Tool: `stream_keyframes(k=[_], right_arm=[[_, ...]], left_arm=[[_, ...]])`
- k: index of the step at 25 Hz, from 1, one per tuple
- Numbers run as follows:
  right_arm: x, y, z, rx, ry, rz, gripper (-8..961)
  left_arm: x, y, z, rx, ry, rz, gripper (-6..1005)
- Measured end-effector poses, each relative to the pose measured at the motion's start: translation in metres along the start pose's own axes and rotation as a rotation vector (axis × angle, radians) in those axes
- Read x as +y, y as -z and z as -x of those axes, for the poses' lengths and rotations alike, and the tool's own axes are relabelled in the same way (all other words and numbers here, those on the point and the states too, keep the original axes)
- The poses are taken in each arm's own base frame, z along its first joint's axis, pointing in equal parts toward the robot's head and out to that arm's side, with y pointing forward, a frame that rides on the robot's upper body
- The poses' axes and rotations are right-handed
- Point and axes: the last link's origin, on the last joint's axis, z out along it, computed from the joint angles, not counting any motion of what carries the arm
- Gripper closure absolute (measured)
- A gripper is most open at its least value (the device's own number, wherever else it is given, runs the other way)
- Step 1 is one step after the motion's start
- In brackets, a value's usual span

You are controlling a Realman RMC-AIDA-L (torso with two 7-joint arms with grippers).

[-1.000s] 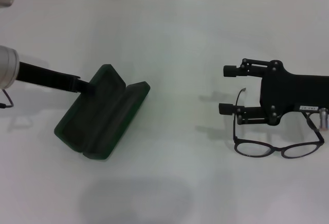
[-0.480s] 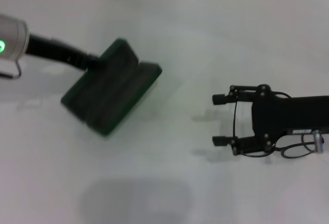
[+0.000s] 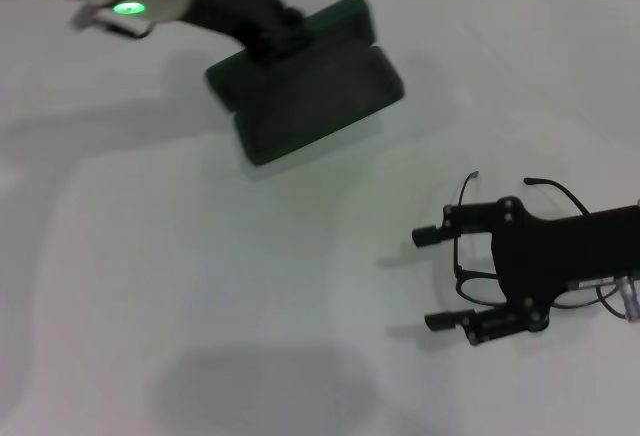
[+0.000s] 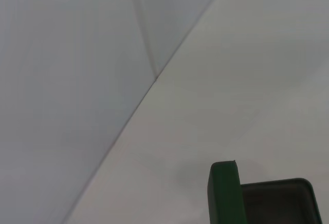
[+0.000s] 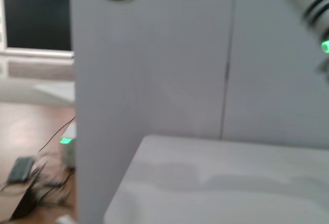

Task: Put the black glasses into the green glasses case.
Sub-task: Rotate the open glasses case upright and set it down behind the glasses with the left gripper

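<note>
Near the table's far edge, left gripper (image 3: 262, 38) clamped on open green case (image 3: 310, 91), lifted; right gripper (image 3: 440, 278) spread wide, over black glasses (image 3: 470, 224).

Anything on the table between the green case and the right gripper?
Nothing: the head view shows bare white table between the green glasses case and the right gripper, which hangs over the black glasses.

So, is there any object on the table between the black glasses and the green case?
Nothing visible. Only bare white table lies between the black glasses, at the right gripper, and the open green glasses case, which the left gripper holds.
</note>
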Motion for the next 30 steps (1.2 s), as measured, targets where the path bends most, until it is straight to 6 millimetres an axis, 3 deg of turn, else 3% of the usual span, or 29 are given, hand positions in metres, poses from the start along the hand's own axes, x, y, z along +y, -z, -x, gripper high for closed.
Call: stream_keyframes(k=[5,10,16,21,30], right_arm=[[-0.006,0.002,0.0,0.06,0.039,0.033,197],[-0.015,0.009,0.003,0.077,0.051,0.022,197],[-0.012,0.004,0.002,0.066,0.027,0.022,198],[-0.009,-0.002,0.002,0.048,-0.026,0.015,198],[0.011,-0.011,-0.012,0.025,-0.081,-0.031,199]], left_arm=[[0.015,-0.028,-0.039,-0.014,-0.23,0.003,742],[0.023,-0.041,-0.063,-0.046,-0.308,0.059,728],[0.028,-0.044,-0.057,-0.12,-0.342,0.118,711],[0.035,-0.045,-0.038,-0.217,-0.412,0.138,697],[0.053,-0.033,-0.03,-0.195,-0.406,0.189,671]])
